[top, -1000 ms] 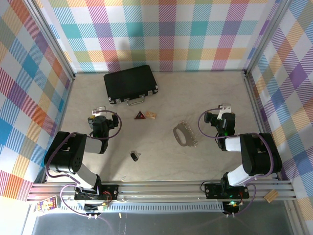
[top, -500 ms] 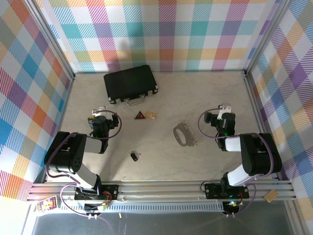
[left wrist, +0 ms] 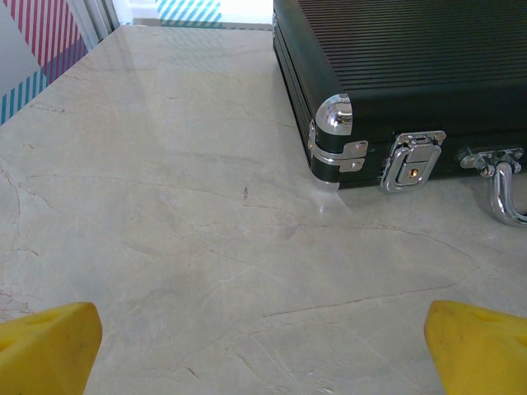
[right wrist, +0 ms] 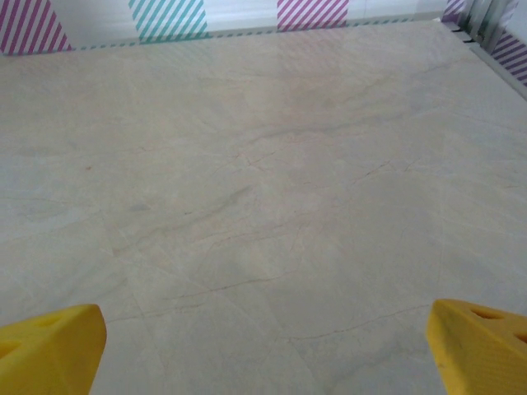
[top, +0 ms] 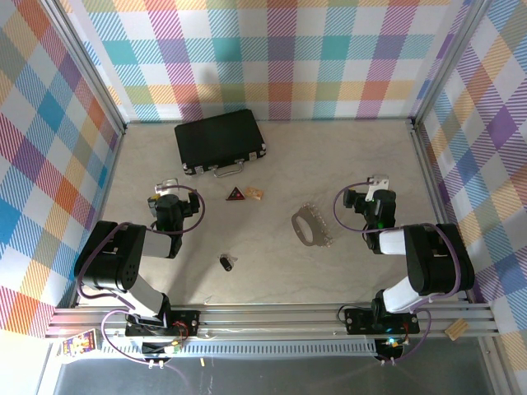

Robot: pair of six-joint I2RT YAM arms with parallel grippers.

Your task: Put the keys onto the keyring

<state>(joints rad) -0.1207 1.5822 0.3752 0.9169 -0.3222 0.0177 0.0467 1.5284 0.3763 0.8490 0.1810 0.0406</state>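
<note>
My keyring [top: 303,226] lies right of centre, long axis near-to-far. The key [top: 226,262] sits apart, nearer-left, heading too small to tell. Pale marbled surface [top: 280,164], plaid walls [top: 272,58]. Both jaws gape, empty.

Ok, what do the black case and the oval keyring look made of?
The black rectangular case looks like ribbed matt plastic or coated metal. Its corner cap and latch look chromed, with mirror-bright highlights. The broad, dull grey-brown oval keyring may be metal by the small pale glints along its right edge, though it is small from above.

A black case [top: 220,141] lies beyond a red triangle [top: 236,194] beside a tan chip [top: 254,193].
</note>
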